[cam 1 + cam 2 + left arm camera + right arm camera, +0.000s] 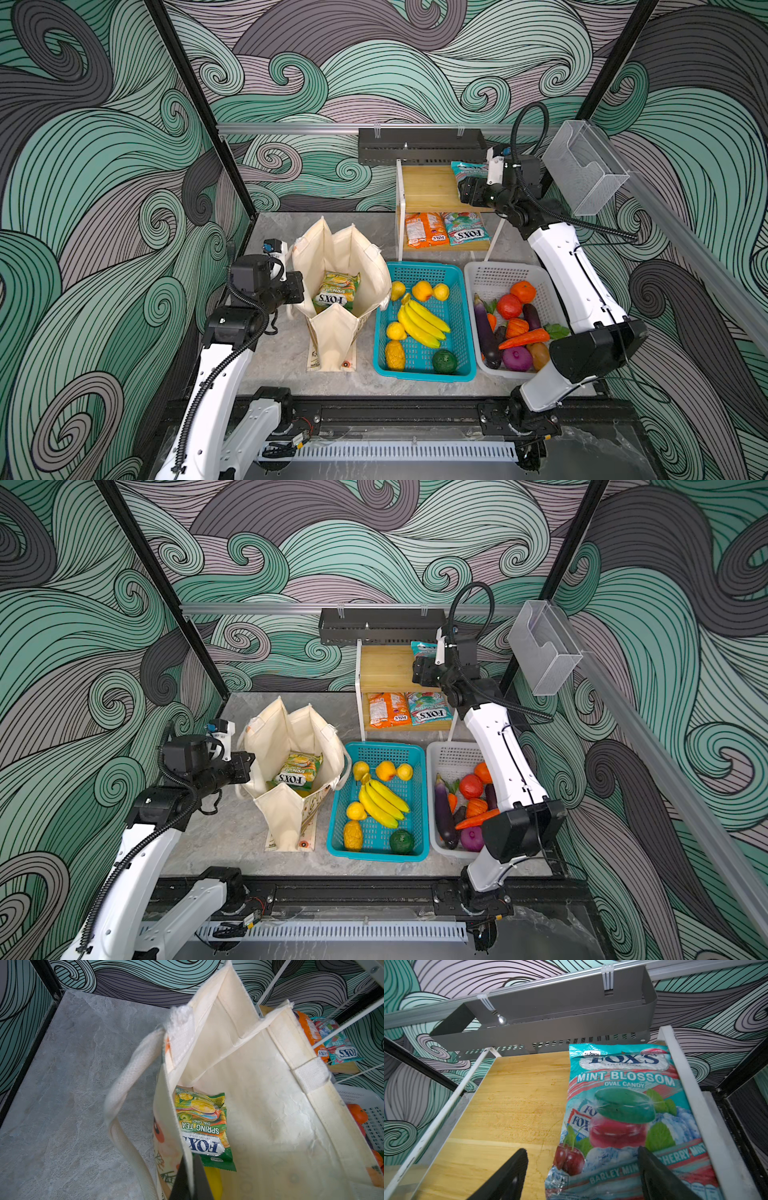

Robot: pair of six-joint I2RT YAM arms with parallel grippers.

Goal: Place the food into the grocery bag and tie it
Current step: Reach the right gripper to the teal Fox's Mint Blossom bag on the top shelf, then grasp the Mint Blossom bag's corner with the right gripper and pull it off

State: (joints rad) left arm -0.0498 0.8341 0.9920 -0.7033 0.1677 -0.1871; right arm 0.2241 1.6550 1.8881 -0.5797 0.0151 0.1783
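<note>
Right gripper (pixel 582 1150) is at the top shelf (pixel 512 1095), fingers (pixel 512 1174) spread wide, nothing in them yet. The teal packet (pixel 623 1105) lies flat on that shelf w/ its long axis running straight away from the gripper, logo end far. It sits off-centre betw. the fingers: one tip is over the packet's near end, the other over bare wood beside its edge (whether either tip touches, can't tell). As I judge it, you'll need a small sideways shift toward the packet before closing, or you'll pinch only a corner. Left gripper (pixel 189 1162) is clamped shut on the rim of the grocery bag (pixel 320 253), holding its mouth open on the surface (pixel 282 353). A green packet (pixel 337 291) is inside. Right arm is nearer, so the pick is its job.
</note>
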